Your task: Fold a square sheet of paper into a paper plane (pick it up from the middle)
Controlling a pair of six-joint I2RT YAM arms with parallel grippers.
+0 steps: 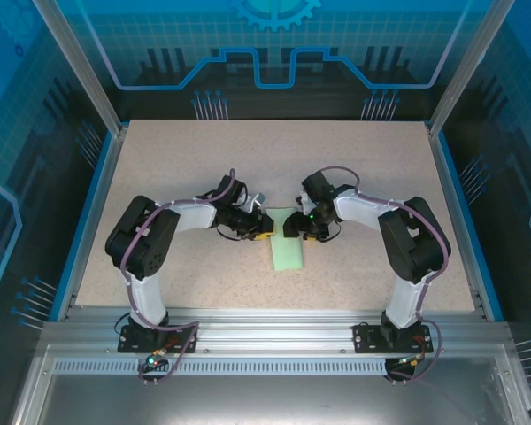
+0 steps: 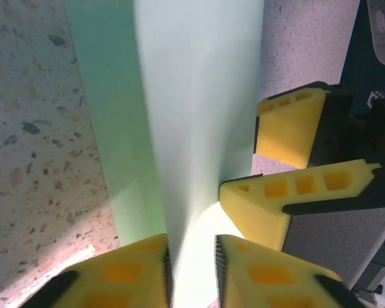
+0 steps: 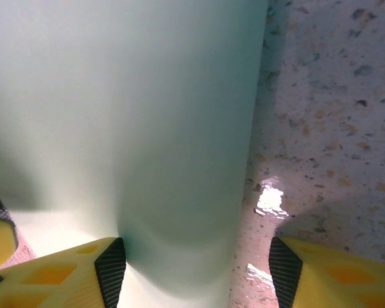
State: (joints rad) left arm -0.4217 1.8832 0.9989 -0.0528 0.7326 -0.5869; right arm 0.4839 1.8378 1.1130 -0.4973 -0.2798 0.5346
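Two claws meet over the paper (image 1: 288,255) at mid-desk (image 1: 203,159). Your left claw (image 2: 192,273) flanks the paper's fold, jaws barely apart; I cannot tell whether it pinches. Your right claw (image 3: 196,269) is spread, straddling the paper's edge. Press the crease slowly and keep the edges aligned. The left wrist view shows the fold line, while from overhead the paper looks flat.

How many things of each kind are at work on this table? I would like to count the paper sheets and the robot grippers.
Mint-green paper sheet: 1
Grippers with yellow fingers: 2 (left gripper, right gripper)
Total: 3
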